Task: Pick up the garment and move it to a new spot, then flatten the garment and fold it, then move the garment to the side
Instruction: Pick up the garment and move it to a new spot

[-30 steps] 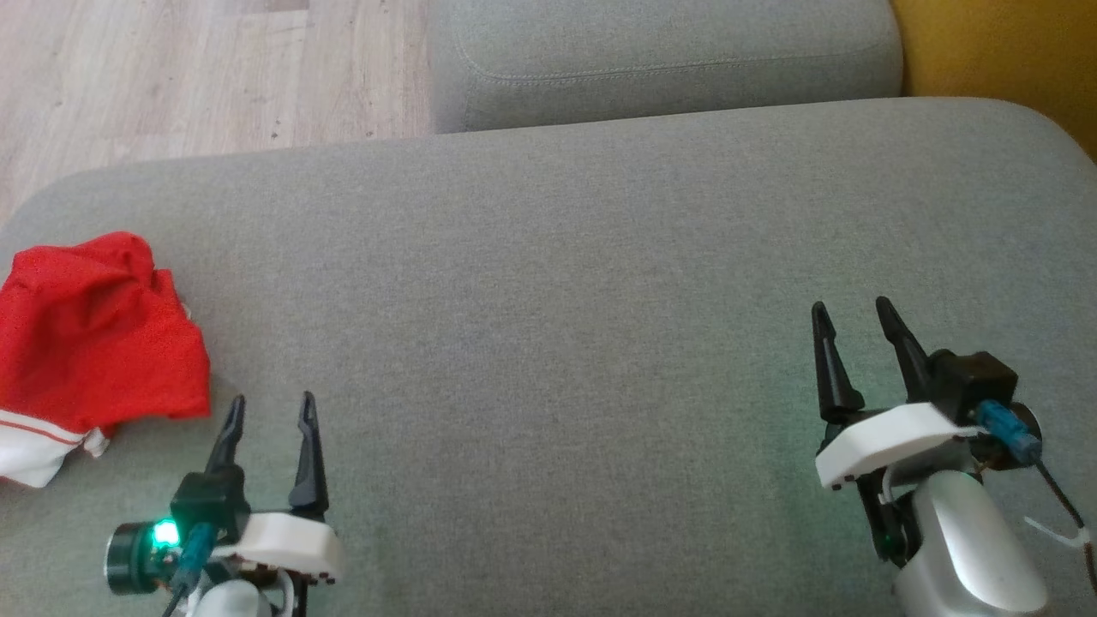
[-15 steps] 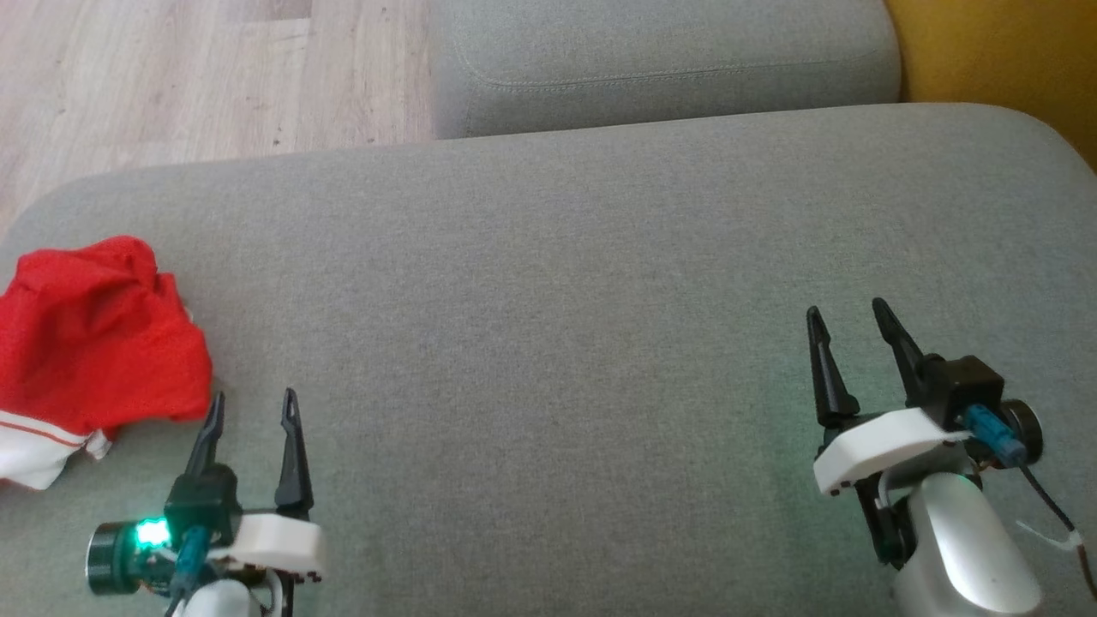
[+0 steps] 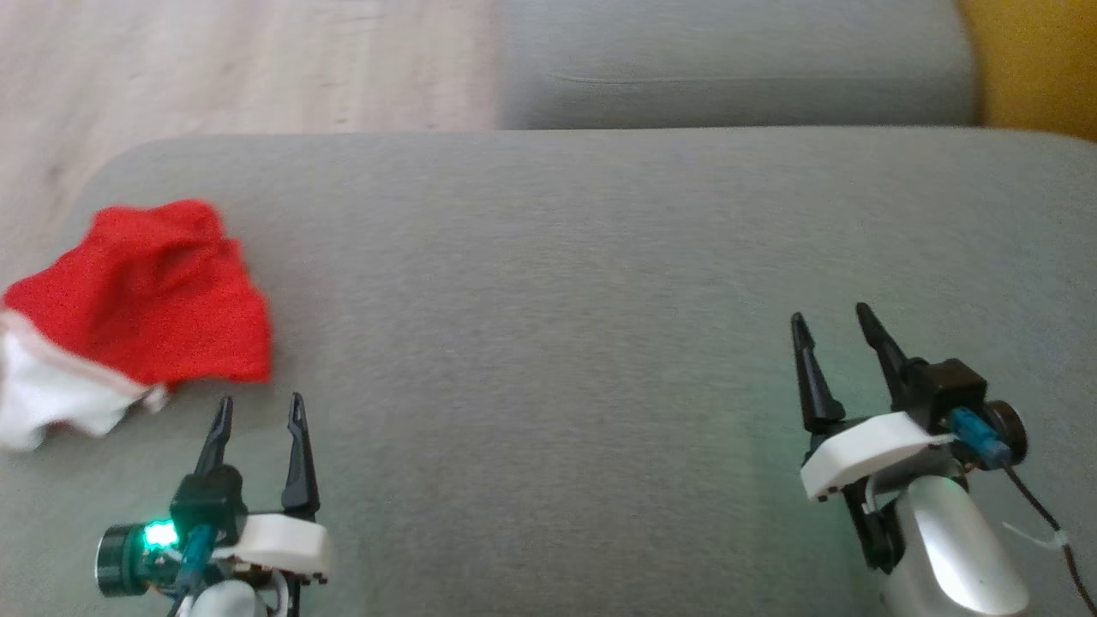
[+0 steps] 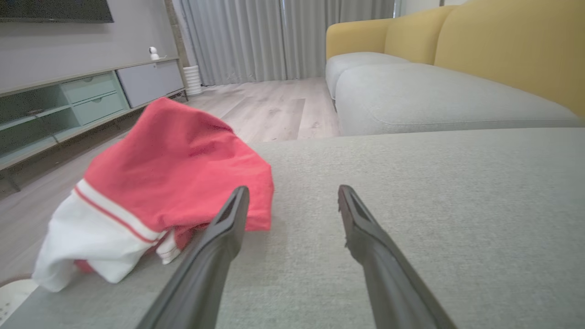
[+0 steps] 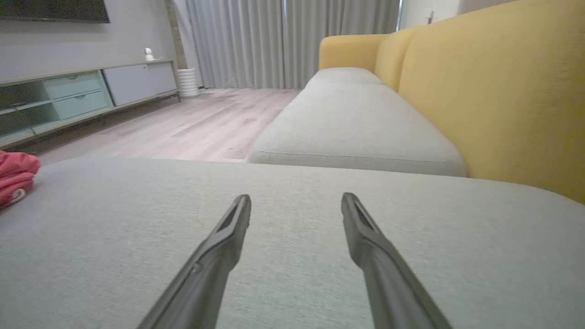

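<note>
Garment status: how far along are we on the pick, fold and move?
Done: nothing yet; the red and white garment lies crumpled at the left end of the grey cushion. In hand: the left gripper, open, sits just short of its near edge; the right gripper is open over bare cushion. Left: pick up, relocate, flatten, fold, set aside.

Grey sofa cushions, yellow backrest, pale wood floor
</note>
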`<state>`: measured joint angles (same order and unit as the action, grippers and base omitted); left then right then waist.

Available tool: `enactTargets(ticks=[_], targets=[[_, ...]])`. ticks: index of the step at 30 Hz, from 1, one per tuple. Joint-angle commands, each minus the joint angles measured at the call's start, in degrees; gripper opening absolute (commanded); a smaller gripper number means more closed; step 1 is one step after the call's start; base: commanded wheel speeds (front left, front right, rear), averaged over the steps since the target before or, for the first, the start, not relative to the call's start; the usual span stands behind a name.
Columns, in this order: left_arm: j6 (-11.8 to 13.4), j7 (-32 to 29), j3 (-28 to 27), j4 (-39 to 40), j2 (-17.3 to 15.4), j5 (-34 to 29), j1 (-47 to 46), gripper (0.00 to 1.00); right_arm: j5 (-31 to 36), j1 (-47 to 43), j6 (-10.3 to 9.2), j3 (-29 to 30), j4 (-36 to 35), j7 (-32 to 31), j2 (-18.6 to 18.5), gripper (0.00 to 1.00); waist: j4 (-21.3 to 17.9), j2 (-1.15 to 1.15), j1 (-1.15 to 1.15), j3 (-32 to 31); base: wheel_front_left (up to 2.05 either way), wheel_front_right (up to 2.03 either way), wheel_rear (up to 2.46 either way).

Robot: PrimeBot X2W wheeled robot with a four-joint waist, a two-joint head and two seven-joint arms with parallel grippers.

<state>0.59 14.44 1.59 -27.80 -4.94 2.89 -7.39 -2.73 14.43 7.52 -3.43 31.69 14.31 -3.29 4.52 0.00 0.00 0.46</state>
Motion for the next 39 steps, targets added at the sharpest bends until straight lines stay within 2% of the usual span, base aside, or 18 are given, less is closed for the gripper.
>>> enactTargets(ticks=[1, 9, 16, 23, 31, 35, 39], targets=[[0.28, 0.56, -2.37, 1.28, -0.52, -0.24, -3.14, 1.00, -0.44, 1.56, -0.03, -1.96, -1.57, 0.69, 0.36, 1.00, 3.92, 0.00, 0.00, -0.17, 0.00, 0.00, 0.00], [-0.06, 0.56, -2.95, -0.26, -1.06, -0.63, -4.54, 1.00, -3.32, 1.80, -0.03, -5.49, -1.74, 0.69, 0.40, 1.00, 14.62, 0.00, 0.00, -0.41, 0.00, 0.00, 0.00], [-0.04, 0.56, -4.41, -0.25, -1.83, -0.31, -4.97, 1.00, -4.42, 2.33, -0.03, -7.09, -1.81, 0.69, 0.40, 1.00, 18.05, 0.00, 0.00, 0.23, 0.00, 0.00, 0.00], [-0.86, 0.56, -6.01, -1.52, -3.49, 0.38, -9.22, 1.00, -3.67, 4.13, -0.03, -7.63, -2.04, 0.69, 0.41, 1.00, 16.36, 0.00, 0.00, 4.02, 0.00, 0.00, 0.00], [-5.14, 0.56, -6.72, -10.32, -8.85, 2.00, -22.33, 1.00, -1.48, 8.27, -0.03, -9.06, -3.41, 0.69, -0.28, 1.00, 11.56, 0.00, 0.00, 11.77, 0.00, 0.00, 0.00], [-7.36, 0.55, -5.56, -16.19, -11.96, 3.95, -29.39, 1.00, -1.55, 10.02, -0.03, -9.85, -4.06, 0.69, -1.52, 1.00, 9.52, 0.00, 0.00, 15.41, 0.00, 0.00, 0.00], [-8.00, -0.35, -1.15, -21.42, -14.76, 5.09, -35.05, 1.00, -1.92, 10.74, -0.03, -10.12, -4.21, 0.69, -2.58, 1.00, 8.12, 0.00, 0.00, 17.77, 0.00, 0.00, 0.00]])
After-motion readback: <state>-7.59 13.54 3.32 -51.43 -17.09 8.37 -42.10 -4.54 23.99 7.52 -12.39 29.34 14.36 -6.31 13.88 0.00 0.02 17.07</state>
